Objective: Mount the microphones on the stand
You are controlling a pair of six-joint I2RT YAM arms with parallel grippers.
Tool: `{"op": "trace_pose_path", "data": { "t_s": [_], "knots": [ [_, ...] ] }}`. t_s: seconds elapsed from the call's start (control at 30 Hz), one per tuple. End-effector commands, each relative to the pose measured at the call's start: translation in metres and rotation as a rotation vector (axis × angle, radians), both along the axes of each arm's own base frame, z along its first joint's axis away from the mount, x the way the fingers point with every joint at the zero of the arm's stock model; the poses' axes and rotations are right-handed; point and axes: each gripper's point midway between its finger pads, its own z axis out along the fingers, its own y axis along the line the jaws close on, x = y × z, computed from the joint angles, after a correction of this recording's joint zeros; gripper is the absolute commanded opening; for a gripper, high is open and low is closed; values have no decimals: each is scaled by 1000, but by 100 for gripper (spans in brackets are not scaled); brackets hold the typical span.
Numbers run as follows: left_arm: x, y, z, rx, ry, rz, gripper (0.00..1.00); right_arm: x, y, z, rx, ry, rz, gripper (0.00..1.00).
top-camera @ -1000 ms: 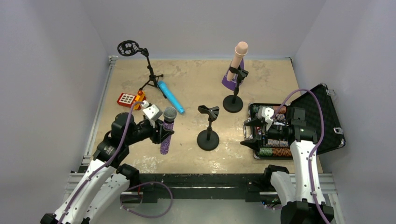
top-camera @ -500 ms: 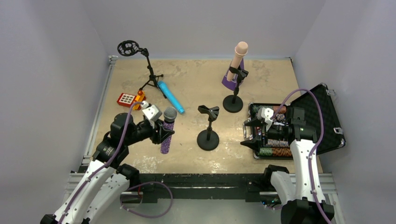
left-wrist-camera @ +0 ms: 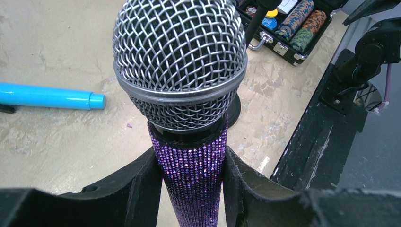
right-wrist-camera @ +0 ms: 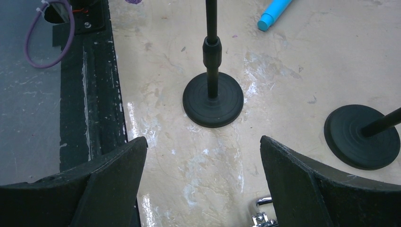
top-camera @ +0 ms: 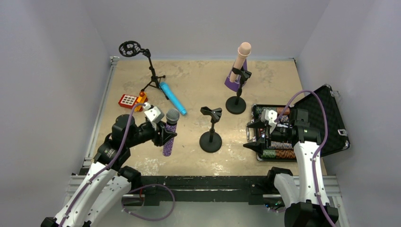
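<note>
Glittering purple microphone [left-wrist-camera: 189, 175], grey mesh head, upright, clamped in left end effector [left-wrist-camera: 189, 189]

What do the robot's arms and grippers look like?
The left arm and right arm have white shells and black joints, with a purple cable looping along each. The left gripper and right gripper are black, each with two broad, tapering fingers.

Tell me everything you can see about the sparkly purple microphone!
The glittery purple microphone has a round grey wire-mesh head, a silver band around it, and a handle covered in tiny purple sparkles. It stands roughly upright, head up, its handle squeezed between the left gripper's black fingers, at the table's near left side.
</note>
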Motion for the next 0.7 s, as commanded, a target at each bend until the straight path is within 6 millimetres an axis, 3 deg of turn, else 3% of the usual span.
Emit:
{"op": "trace_pose_path", "data": {
  "t_s": [0.0, 0.67],
  "knots": [
    [5, -5, 20, -32, -100, -30, 0, -1, 2, 7, 27, -23, 15, 93],
    [3, -7, 20, -35, -99, -43, 0, -3, 3, 7, 30, -35, 27, 93]
  ]
}}
